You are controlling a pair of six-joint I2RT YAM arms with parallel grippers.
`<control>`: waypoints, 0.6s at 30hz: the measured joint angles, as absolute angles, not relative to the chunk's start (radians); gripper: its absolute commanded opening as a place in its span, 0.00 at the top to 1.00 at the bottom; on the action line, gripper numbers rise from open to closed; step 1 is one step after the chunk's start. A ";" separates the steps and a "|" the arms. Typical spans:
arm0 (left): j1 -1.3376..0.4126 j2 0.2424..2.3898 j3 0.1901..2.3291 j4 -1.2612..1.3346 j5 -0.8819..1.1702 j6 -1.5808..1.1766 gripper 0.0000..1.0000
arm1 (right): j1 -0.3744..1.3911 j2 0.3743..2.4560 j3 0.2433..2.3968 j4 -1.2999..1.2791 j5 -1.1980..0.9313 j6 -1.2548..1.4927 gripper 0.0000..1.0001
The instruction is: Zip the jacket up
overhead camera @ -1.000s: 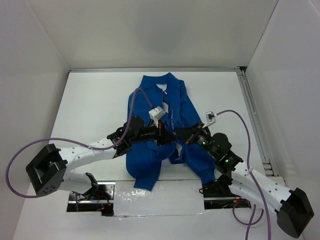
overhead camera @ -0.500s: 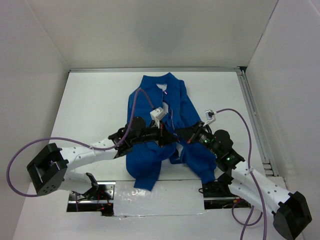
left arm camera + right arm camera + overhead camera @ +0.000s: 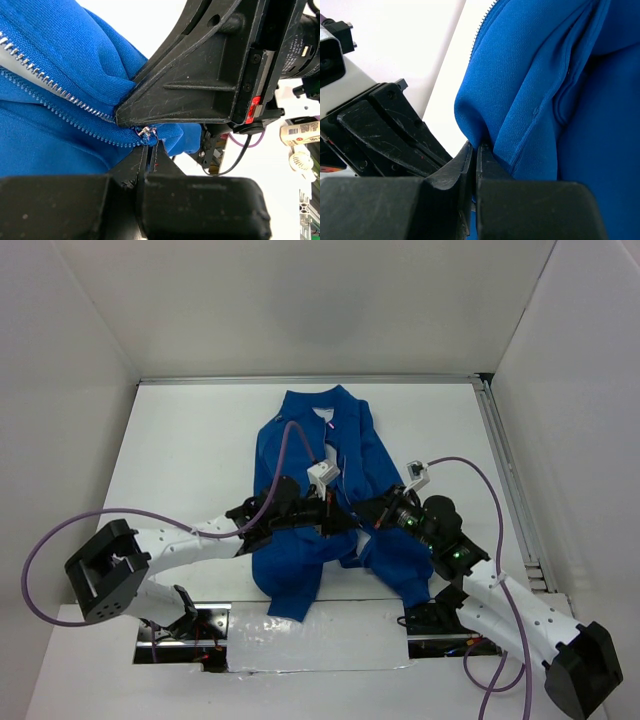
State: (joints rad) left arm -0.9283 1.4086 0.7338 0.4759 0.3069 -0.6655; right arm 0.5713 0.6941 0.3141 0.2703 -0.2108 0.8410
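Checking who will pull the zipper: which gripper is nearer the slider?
Left. The left gripper pinches right at the slider; the right gripper clamps the jacket edge just beside it.

Top view: bright, even overhead light. The white table (image 3: 180, 440) and walls are nearly washed out, with only faint soft shadows under the arms. Sharp across the frame.

Left wrist: zipper teeth (image 3: 65, 92) crisp; own fingers (image 3: 135, 170) black, underexposed and soft (too close to focus); background at right blown white.

Right wrist: jacket (image 3: 545, 75) weave in focus, saturated; near fingers (image 3: 450, 170) dark and blurred; upper left overexposed.
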 measured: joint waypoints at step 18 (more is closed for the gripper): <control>-0.936 1.280 0.939 0.093 0.274 -0.607 1.00 | 0.649 0.713 0.613 -0.014 -0.191 0.712 0.48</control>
